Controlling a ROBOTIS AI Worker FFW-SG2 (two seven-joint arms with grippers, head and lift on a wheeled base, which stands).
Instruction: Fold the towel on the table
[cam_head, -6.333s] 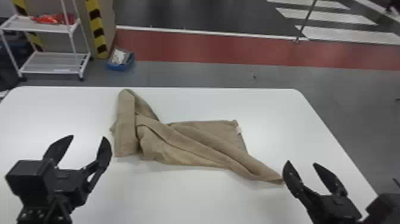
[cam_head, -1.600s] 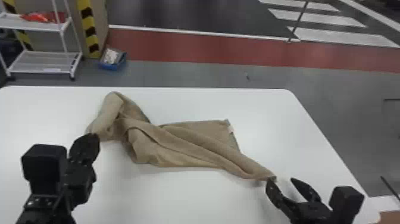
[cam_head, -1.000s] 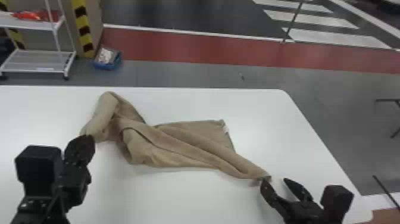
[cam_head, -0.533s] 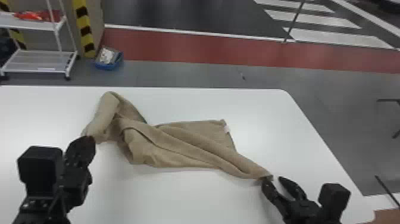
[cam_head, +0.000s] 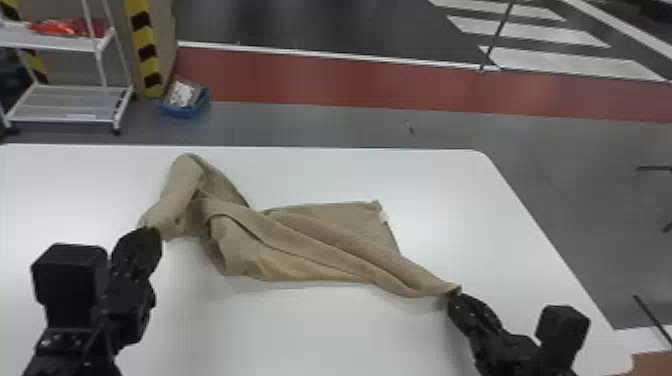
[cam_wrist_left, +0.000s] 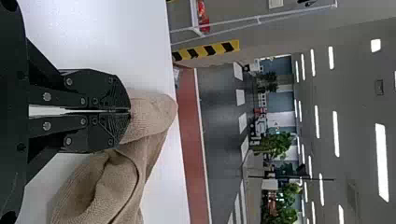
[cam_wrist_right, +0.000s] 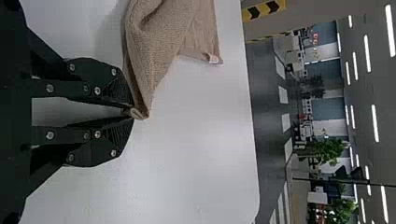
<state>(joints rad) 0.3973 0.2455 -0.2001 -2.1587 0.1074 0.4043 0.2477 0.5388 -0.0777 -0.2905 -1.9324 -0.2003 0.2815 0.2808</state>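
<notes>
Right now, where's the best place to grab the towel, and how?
Probably the towel's thin corner at the near right, coming from the robot's side. It narrows to a tip there, pointing toward the robot, and the right gripper is already pinching it.

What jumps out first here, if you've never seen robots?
First, the rumpled tan towel lying across the white table. Then the black left gripper and right gripper, each pinching one end of it. Beyond the table, a red floor band also draws the eye.
</notes>
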